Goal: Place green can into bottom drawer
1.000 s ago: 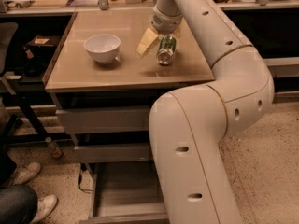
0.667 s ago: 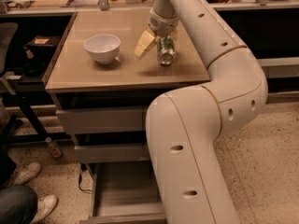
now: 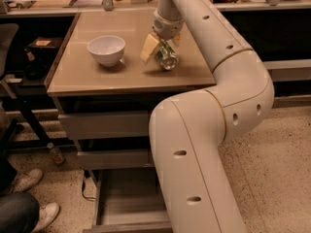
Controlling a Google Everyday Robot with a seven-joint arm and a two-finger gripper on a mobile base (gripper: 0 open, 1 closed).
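Nearest the camera, the bottom drawer (image 3: 127, 198) stands pulled out with its grey floor bare. The arm's bulky elbow (image 3: 194, 144) hangs across the drawer's right side, so the way down looks cramped. A careless swing could knock the two shut drawers (image 3: 104, 125) above it or the table edge. Farther back on the tabletop (image 3: 97, 74), the white bowl (image 3: 106, 49) sits to the left of the work, near enough for a sideways sweep to clip it. Beyond that, the gripper (image 3: 161, 51) reaches down from above, its fingers closing around the green can (image 3: 166, 57). The can is tilted low at the table, one silver end turned toward the camera. A skewed hold on a smooth round can may slip on the long descent, and the can would roll away.
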